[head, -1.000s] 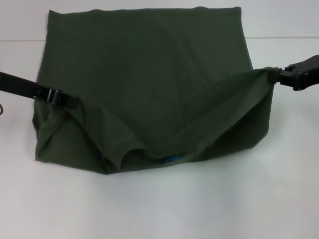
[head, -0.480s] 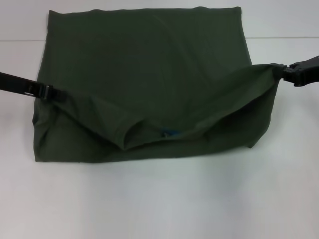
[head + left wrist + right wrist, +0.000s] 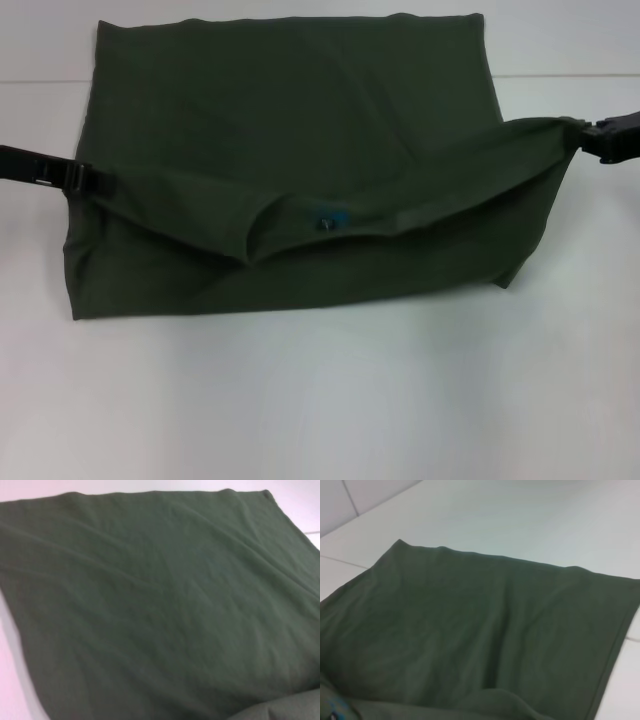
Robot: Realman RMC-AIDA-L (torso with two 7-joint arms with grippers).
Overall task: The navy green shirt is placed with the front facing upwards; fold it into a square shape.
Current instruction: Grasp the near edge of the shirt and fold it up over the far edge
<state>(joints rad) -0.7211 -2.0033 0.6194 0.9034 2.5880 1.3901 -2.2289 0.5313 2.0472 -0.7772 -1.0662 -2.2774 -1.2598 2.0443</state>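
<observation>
1. The navy green shirt point(image 3: 290, 130) lies mid-fold on the white surface point(image 3: 320, 400).
2. My left fingers point(image 3: 88, 182) and right fingers point(image 3: 590, 135) each pinch a shirt edge, holding it taut.
3. Only the head view shows both; a blue label point(image 3: 328, 220) shows at the collar.

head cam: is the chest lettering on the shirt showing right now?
No. The shirt shows only plain green cloth and a blue label, with the near part folded up and held taut between the left gripper and right gripper.

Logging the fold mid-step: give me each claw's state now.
Left claw: shut on the shirt, at its left edge.
Right claw: shut on the shirt, at its right corner.
</observation>
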